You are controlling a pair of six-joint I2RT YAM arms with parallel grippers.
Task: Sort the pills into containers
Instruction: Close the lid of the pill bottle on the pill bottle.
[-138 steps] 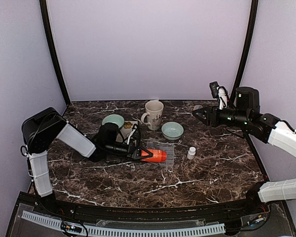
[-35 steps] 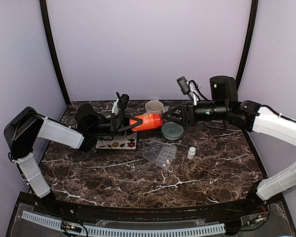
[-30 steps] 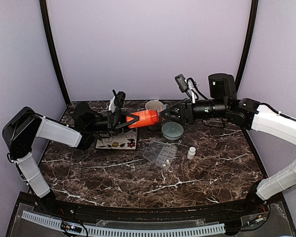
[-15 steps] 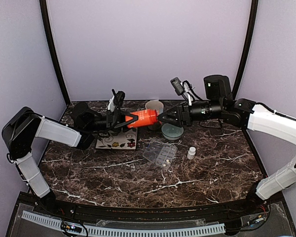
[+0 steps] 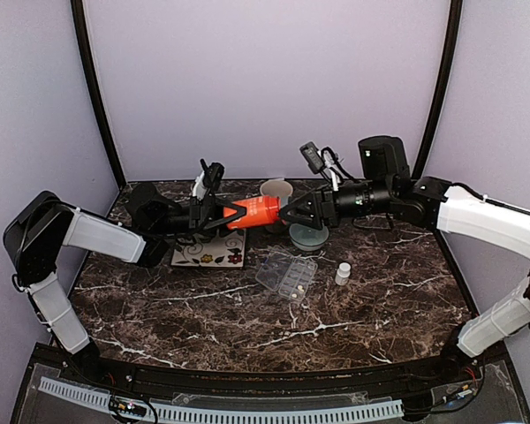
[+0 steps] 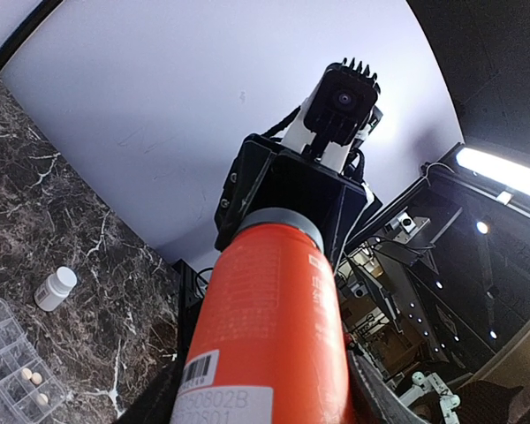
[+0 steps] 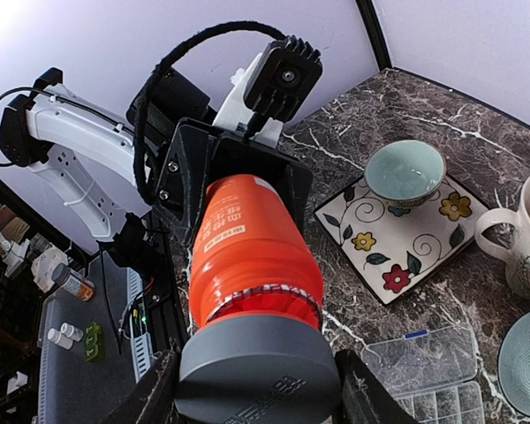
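Lilac walls (image 5: 265,79) close in the dark marbled desk (image 5: 380,309) on three sides.

Starting on the left, my left end effector (image 5: 237,215) is clamped, about half closed, on the body of the orange bottle (image 5: 258,212). It holds the bottle on its side, well above the desk, with the grey cap (image 7: 258,367) pointing away from its palm toward my other arm. I judge that this level hold presents the cap squarely to a second grip, so the bottle can be opened in the air.

My right end effector (image 5: 289,212) meets it head-on. Its jaws are roughly half parted, with one finger on each side of the cap. I cannot tell whether the pads are actually pressing on it.

Below both end effectors, and somewhat nearer my bases, the clear pill box (image 5: 287,274) lies on the desk with its lid open. A few pale pills (image 6: 35,378) already sit in one of its compartments. I take its place under the meeting point to mean the opened bottle will have little way to travel.

A pale green bowl (image 5: 307,235) rests beneath the right end effector. A small white bottle (image 5: 343,274) stands just to the right of the box.

As for pose, my left arm rises from its base, elbows out to the left and folds back inward, with the forearm nearly level. My right arm comes in high from the right with its elbow raised. Its forearm is level and pointing left, in line with the bottle's axis.
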